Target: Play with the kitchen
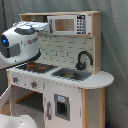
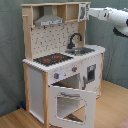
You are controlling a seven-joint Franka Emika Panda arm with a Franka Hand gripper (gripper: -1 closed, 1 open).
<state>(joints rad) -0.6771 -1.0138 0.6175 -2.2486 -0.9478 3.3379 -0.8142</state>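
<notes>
The kitchen stands against a grey curtain on a wood floor, its oven door hanging open and tilted outward in the second exterior view. The black faucet arches over the sink, beside the stovetop. The arm reaches toward the microwave up top; its claw seems to sit at the cabinet's edge, and I cannot tell its opening.

A wooden floor – light brown in the second exterior view – carries the kitchen, which stands directly on it in front of a grey curtain.
</notes>
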